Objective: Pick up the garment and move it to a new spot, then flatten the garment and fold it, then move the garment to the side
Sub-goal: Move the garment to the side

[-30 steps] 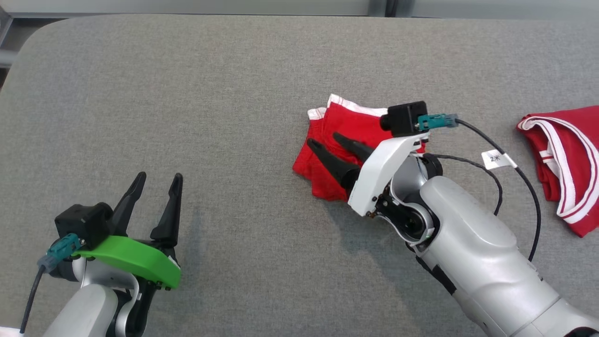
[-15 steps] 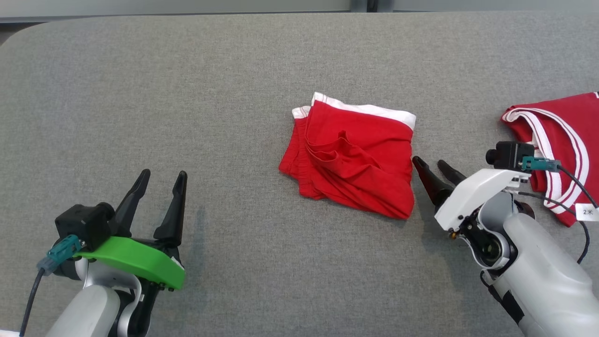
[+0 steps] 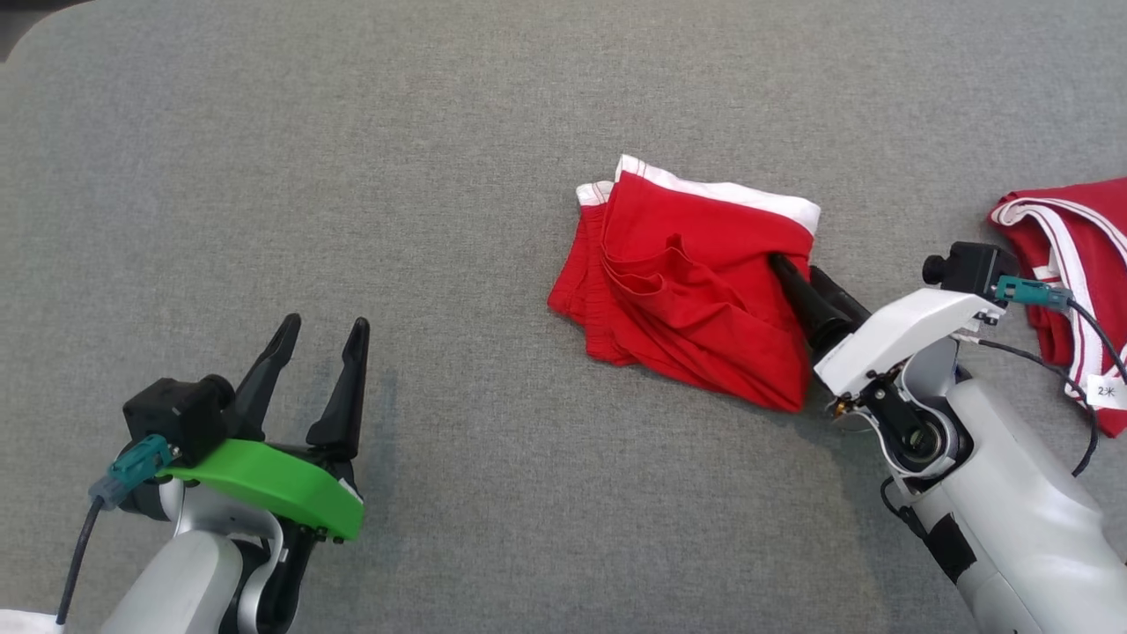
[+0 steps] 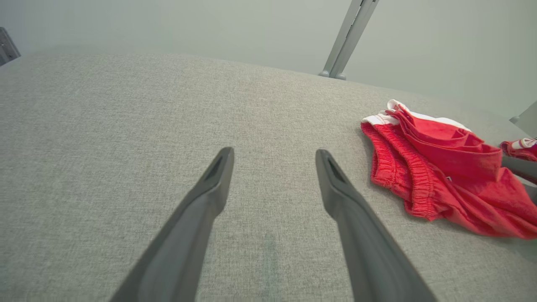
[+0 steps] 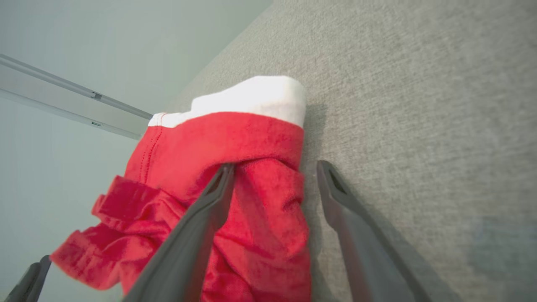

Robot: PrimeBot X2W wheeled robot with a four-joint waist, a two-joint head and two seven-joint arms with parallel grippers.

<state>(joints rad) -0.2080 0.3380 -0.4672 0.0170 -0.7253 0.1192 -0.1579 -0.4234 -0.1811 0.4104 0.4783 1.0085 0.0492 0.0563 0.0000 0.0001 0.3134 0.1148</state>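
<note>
Now your right gripper (image 3: 797, 269), fingers spread, straddles the right edge of the red garment (image 3: 687, 282) on the grey table (image 3: 440, 132); the cloth stretches away leftward. Your left gripper (image 3: 326, 328), also spread, sits well apart.

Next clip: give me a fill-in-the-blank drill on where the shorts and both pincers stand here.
1. The red shorts have a ____ trim.
2. The right pincer straddles their edge, jaws ____.
3. The left pincer, open over the grey table, holds ____.
4. A second red garment lies to the shorts' ____ in the head view.
Missing words: white; open; nothing; right.
</note>
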